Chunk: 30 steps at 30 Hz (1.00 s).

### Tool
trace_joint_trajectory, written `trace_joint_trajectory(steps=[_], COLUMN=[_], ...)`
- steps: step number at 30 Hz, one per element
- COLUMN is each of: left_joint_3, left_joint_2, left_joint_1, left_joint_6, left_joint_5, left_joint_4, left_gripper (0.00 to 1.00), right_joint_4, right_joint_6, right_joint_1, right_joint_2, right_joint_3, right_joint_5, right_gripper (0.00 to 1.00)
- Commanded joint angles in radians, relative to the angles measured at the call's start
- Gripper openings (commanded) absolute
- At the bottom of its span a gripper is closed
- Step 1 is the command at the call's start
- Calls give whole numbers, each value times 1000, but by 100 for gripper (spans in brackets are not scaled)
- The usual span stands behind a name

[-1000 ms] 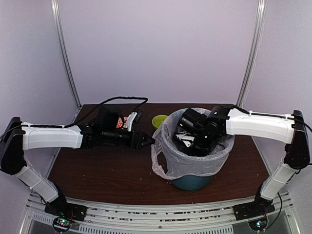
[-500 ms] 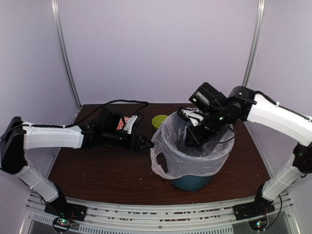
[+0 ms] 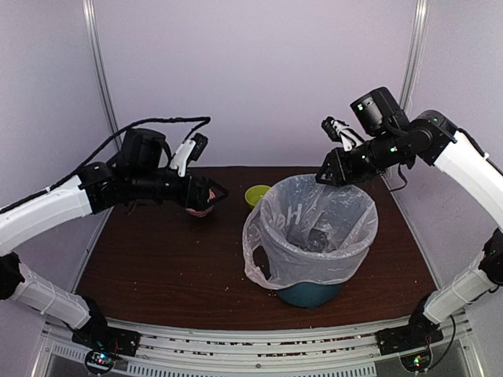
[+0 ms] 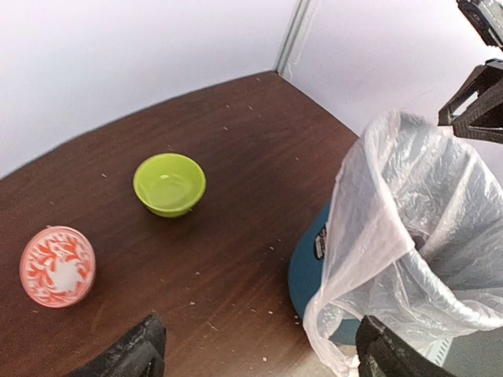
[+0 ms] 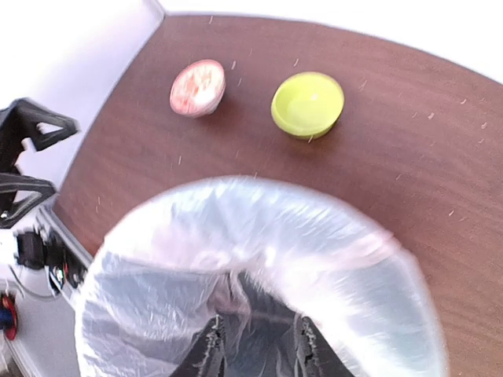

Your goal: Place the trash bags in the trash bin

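The trash bag (image 3: 310,228) is seen as translucent white, and the trash bin (image 3: 308,294) as teal-blue. A lime-green bowl (image 4: 169,184) and a patterned bowl (image 4: 56,265), marked with red-and-white swirls, are set on a dark brown table (image 3: 173,275).

High rear overview plus two downward wrist views — trash bin (image 3: 308,294) in all

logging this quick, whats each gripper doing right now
left gripper: open, empty
right gripper: open a little, empty, above the trash bag
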Motion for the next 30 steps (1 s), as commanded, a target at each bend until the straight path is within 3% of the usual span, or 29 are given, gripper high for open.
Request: trace_joint_trajectory(steps=[1, 4, 7, 13, 18, 21, 25, 30], left_joint_3=[169, 261, 331, 454, 455, 451, 492, 528], left_joint_2=[4, 32, 50, 86, 68, 54, 43, 9], left_joint_1=[23, 25, 28, 42, 51, 55, 55, 56], left_joint_6=[87, 105, 108, 103, 123, 151, 123, 184], left_joint_5=[-190, -276, -363, -517, -615, -656, -802, -879], left_joint_4=[-156, -215, -262, -328, -293, -276, -281, -232], left_gripper=[88, 90, 96, 97, 97, 97, 93, 92], right_joint_4=[19, 27, 43, 167, 369, 414, 321, 337], right_joint_6=[-17, -16, -13, 14, 54, 110, 167, 98], right_joint_1=[-69, -112, -151, -228, -288, -290, -290, -290], right_joint_2=[-34, -56, -76, -142, -239, -251, -209, -213], right_joint_3=[64, 74, 93, 38, -96, -111, -15, 61], right_joint_5=[-9, -2, 24, 180, 337, 473, 703, 730], right_gripper=[32, 33, 41, 75, 100, 100, 100, 100])
